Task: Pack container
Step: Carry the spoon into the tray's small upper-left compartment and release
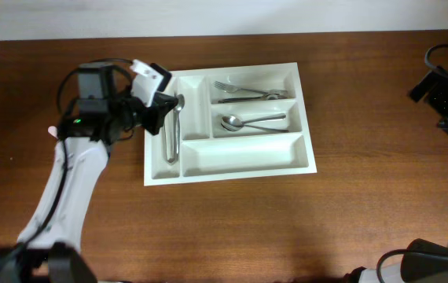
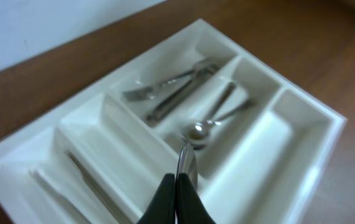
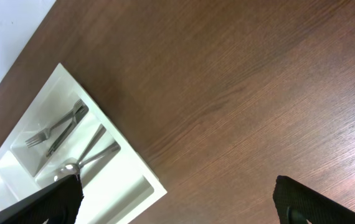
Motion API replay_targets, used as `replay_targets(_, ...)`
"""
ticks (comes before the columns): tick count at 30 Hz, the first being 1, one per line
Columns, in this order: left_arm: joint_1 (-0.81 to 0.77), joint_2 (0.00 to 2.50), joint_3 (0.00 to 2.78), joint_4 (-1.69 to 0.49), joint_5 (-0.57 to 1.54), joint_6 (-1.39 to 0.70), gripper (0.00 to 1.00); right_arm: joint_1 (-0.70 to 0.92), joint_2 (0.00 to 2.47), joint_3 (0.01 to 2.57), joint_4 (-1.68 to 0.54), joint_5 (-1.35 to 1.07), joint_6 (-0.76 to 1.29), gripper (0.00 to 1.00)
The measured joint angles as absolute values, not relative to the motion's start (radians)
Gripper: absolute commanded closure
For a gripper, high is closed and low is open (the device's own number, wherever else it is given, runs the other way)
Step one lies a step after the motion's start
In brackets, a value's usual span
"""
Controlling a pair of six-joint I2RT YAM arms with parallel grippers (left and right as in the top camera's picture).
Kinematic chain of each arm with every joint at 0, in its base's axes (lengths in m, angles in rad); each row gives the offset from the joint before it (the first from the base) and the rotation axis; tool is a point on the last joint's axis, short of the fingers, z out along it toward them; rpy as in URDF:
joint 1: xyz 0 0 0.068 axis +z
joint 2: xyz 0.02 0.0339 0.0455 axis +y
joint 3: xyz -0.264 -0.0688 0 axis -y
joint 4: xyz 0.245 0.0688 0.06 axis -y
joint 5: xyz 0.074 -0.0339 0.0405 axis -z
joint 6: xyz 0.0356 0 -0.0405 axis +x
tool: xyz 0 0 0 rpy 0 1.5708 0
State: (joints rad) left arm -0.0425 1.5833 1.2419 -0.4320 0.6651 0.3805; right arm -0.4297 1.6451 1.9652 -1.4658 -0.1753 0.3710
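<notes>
Hand status: left hand (image 2: 176,198) is clenched, and you can see a thin silver metal utensil (image 2: 187,163) pinched between its black fingers, sticking out past the tips. You can't tell from the wrist view which kind of utensil it is. The hand hangs over the left end of the large white rectangular plastic cutlery tray (image 1: 240,153), above the narrow upright compartments, where another long silver piece (image 2: 90,183) lies. Further in you have silver forks (image 1: 244,90) in the top long compartment and silver spoons (image 1: 251,122) in the middle one. The tray sits flat in the middle of the brown wooden desk (image 1: 232,228). Well apart, at the far right edge, the right hand (image 3: 177,183) has its fingers spread wide, gripping nothing.
</notes>
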Motion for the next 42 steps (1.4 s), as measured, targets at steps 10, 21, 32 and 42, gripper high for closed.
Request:
replay_targets(10,-0.049,1.829,1.242,-0.092,0.617,0.342,0.98,-0.43,1.645,1.965,-1.466,-0.176,0.37,0.01)
replay_targets(21,-0.06,1.951,1.242,0.046,0.562,0.219,0.61,-0.43,1.645,1.965,-1.466,-0.176,0.371,0.01)
replay_targets(32,0.007,1.847,1.253,-0.161,0.572,0.062,0.01,-0.43,1.645,1.965,-1.467,-0.176,0.371,0.01)
replay_targets(42,0.385,1.46,1.312,-0.691,0.535,0.142,0.01,-0.43,1.645,1.965,-1.466,-0.176,0.37,0.01)
